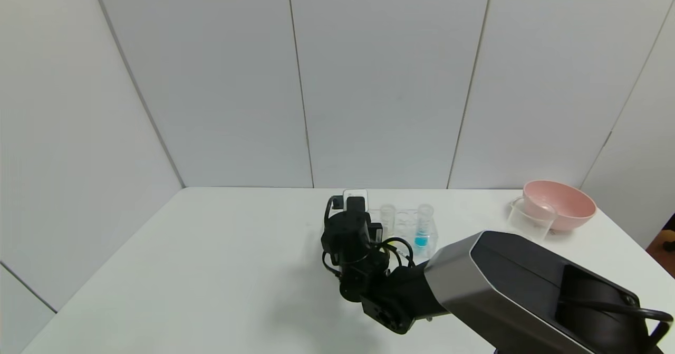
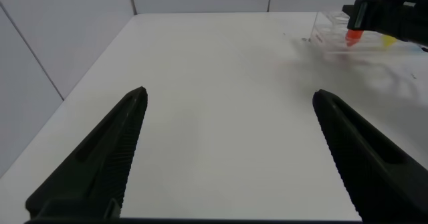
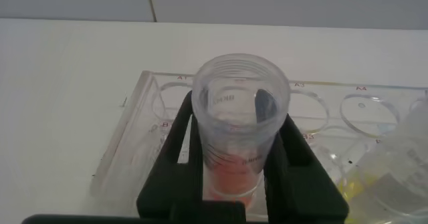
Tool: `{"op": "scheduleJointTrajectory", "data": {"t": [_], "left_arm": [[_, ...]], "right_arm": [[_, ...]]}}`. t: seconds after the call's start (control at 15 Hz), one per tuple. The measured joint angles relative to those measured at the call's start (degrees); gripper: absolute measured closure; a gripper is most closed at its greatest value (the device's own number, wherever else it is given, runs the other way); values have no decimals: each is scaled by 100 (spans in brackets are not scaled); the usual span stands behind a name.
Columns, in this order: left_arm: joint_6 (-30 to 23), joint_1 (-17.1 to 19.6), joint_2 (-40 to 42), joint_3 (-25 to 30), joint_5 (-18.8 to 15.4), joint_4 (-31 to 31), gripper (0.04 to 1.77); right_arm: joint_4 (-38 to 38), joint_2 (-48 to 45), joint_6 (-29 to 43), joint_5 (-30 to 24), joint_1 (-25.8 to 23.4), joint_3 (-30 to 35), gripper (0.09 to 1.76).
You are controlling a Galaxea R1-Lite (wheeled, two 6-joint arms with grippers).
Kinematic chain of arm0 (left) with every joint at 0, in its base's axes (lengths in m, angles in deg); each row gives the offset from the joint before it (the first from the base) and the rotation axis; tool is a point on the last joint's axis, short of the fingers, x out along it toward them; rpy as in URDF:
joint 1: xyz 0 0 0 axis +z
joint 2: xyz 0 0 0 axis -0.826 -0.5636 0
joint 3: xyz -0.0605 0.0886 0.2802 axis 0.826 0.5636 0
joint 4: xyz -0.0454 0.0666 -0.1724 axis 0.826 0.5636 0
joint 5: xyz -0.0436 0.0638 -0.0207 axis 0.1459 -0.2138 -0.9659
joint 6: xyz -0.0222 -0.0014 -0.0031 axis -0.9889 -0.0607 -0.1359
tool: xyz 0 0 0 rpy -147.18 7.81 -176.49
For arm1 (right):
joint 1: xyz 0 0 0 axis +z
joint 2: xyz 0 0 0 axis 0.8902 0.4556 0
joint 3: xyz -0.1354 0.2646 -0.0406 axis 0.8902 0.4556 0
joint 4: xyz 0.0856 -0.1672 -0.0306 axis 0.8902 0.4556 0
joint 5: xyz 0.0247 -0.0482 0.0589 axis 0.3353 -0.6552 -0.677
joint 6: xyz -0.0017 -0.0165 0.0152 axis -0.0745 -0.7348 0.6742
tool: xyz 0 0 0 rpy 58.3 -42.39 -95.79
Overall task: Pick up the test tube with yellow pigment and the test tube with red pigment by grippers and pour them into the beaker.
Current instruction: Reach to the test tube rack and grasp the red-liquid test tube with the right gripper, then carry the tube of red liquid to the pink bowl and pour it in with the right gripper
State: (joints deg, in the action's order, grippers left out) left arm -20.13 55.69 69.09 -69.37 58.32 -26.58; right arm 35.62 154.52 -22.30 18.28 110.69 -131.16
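The right arm is stretched forward and its right gripper (image 3: 241, 177) is pointed forward, jaws clamped. The left gripper (image 2: 227, 157) is held raised, jaws spread wide.

White table (image 1: 221, 269) carries rack (image 1: 408, 230), beaker (image 1: 530, 219), bowl (image 1: 561, 203)
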Motion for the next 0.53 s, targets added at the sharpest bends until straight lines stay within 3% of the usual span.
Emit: {"op": "scheduleJointTrajectory", "data": {"t": [0.53], "left_arm": [[2,0,0,0,0,0,5]], "right_arm": [[40,-182,-16,-16,-96,-27,127]]}}
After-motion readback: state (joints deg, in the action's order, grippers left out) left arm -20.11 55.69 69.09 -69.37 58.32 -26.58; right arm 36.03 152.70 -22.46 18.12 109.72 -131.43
